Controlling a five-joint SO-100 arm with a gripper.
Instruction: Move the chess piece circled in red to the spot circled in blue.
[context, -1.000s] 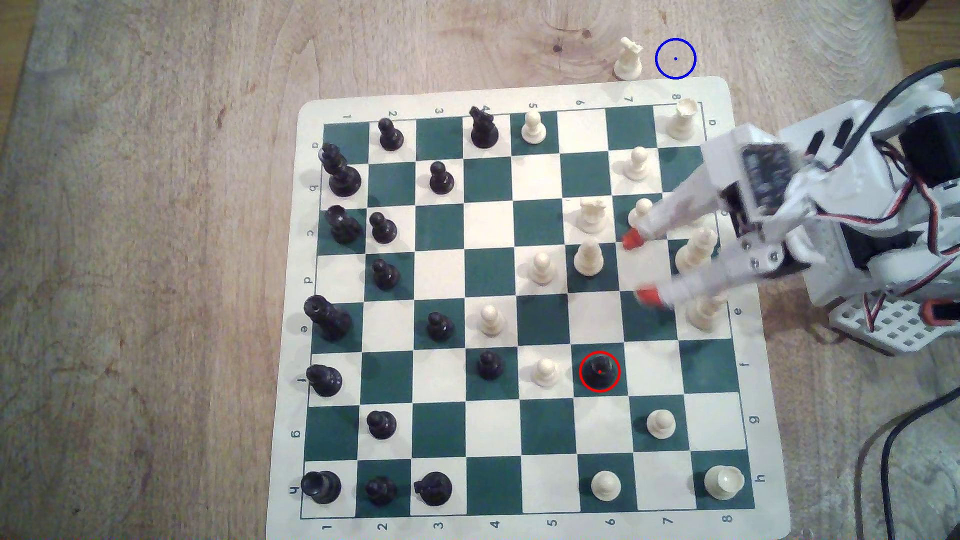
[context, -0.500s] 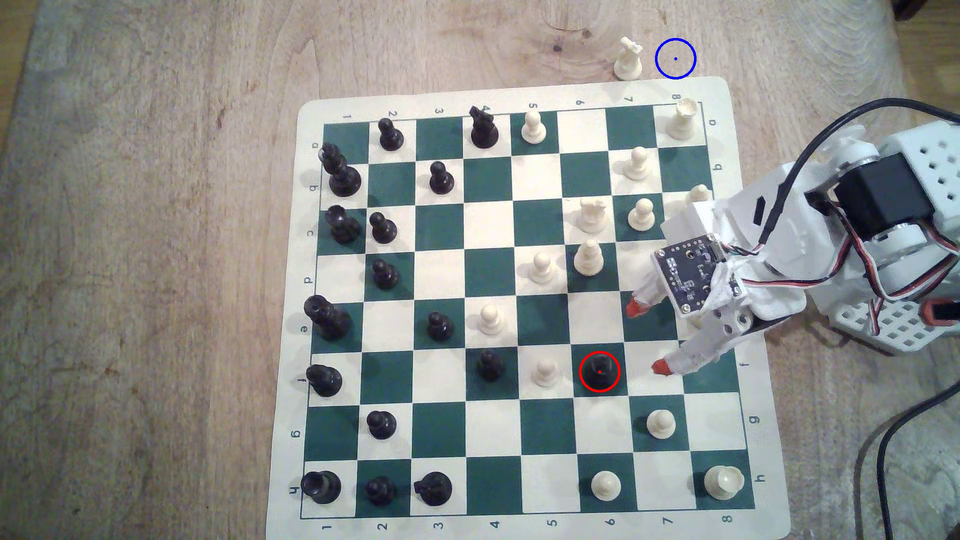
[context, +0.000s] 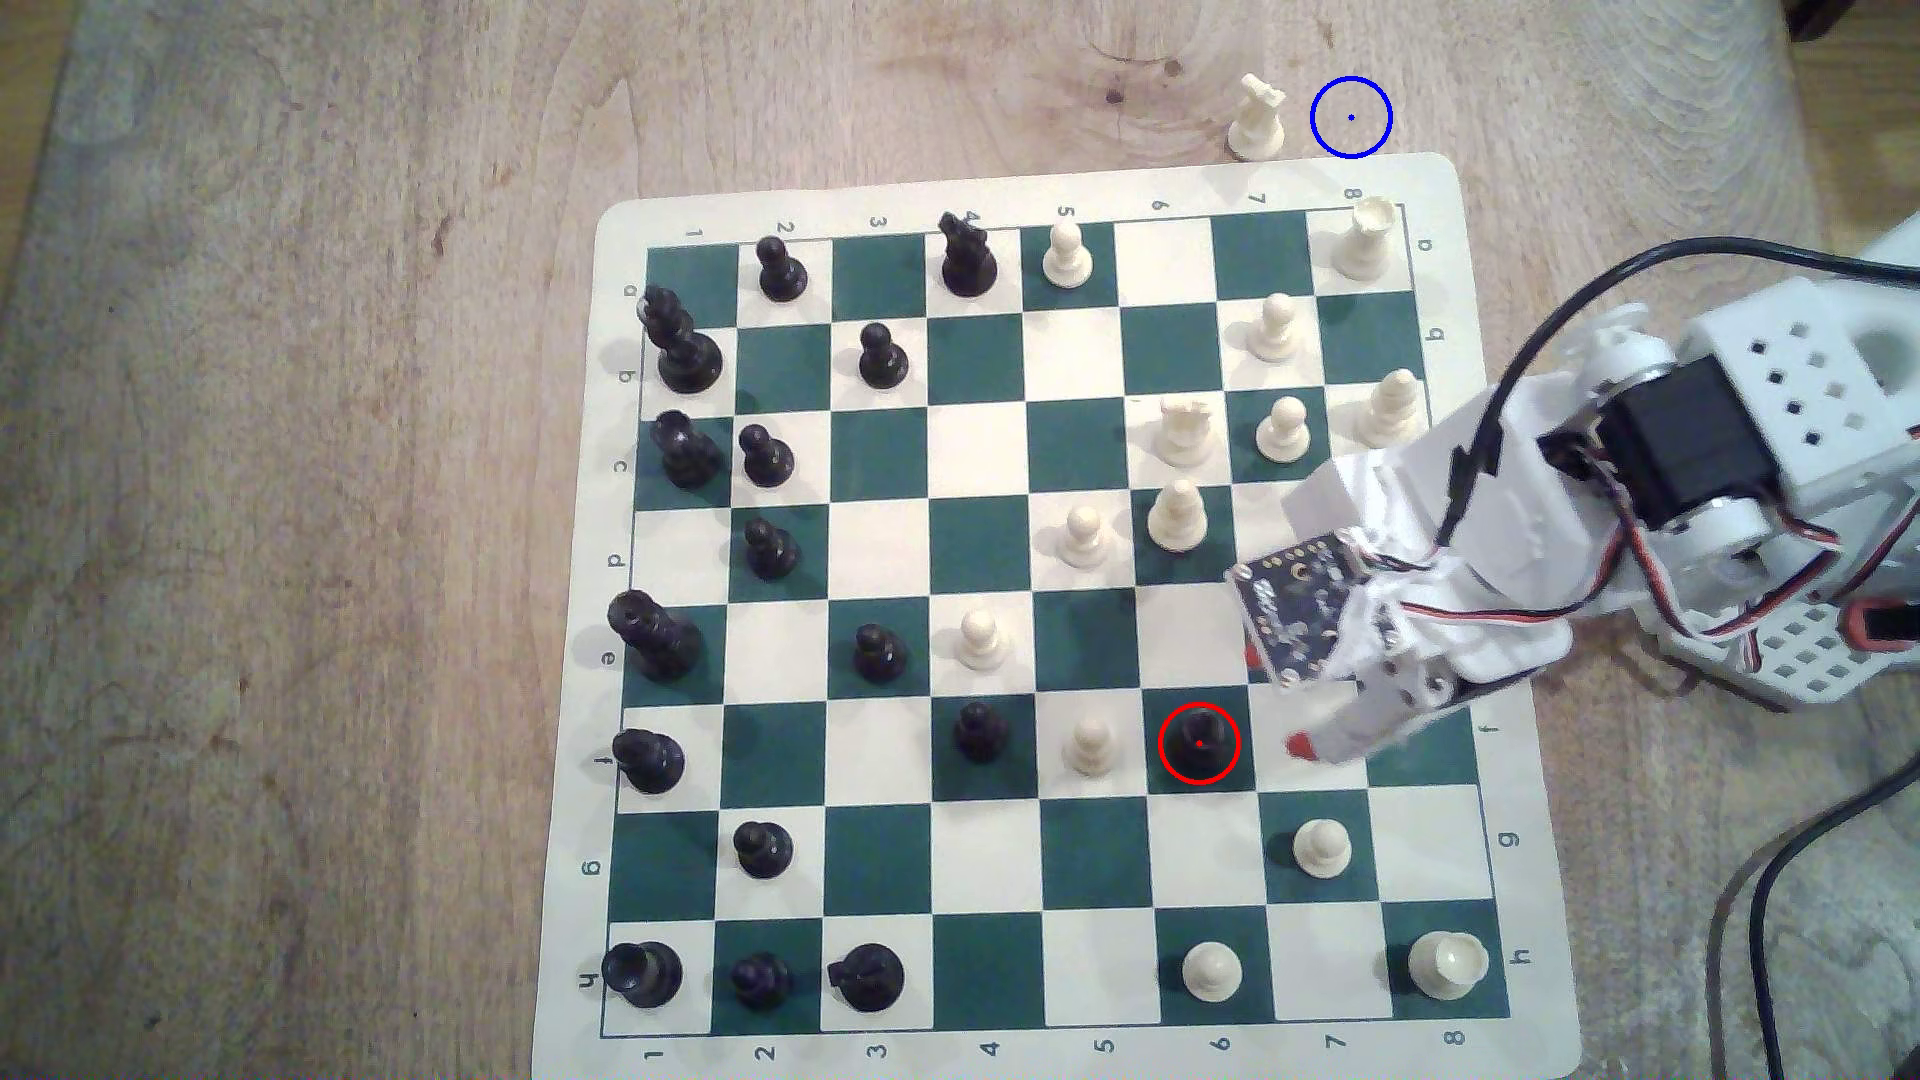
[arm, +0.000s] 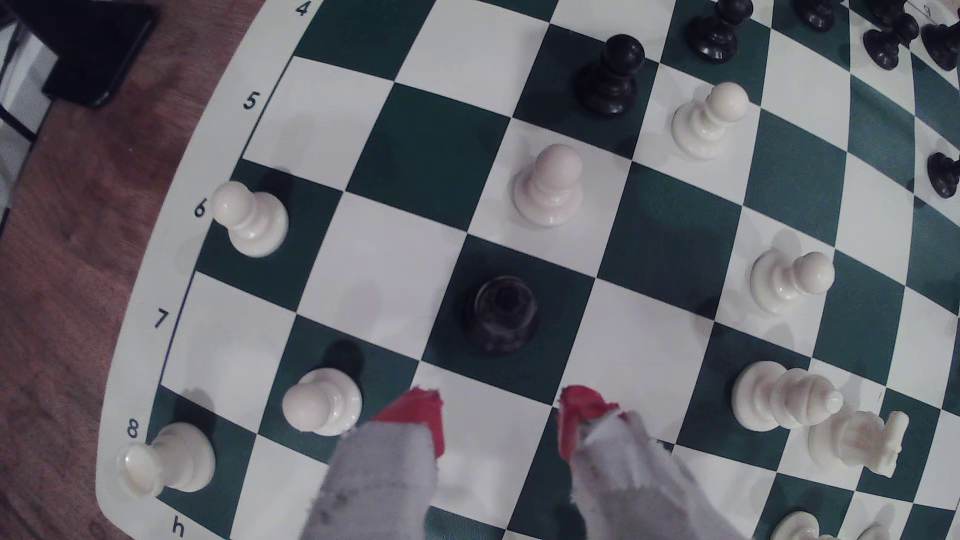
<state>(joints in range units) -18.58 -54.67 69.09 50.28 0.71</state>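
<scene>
Glossy black chess piece upright on dark green square inside red ring, untouched. Red-tipped white gripper (context: 1276, 700) (arm: 498, 420) just beside it, fingers spread, grasping nothing. Blue-ringed bare wood spot (context: 1351, 117) well apart, beside white knight (context: 1257, 119).

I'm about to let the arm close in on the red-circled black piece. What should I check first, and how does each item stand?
1. Pincer open: ok, red fingertips apart.
2. Nothing held: ok.
3. Chess piece upright on its green square: ok.
4. Piece between the fingertips: not ok, it stands just ahead of them.
5. Neighbours clear: ok, the white pawn stands a square away.
6. Blue-ringed spot free: ok, though the white knight stands close beside it.
</scene>
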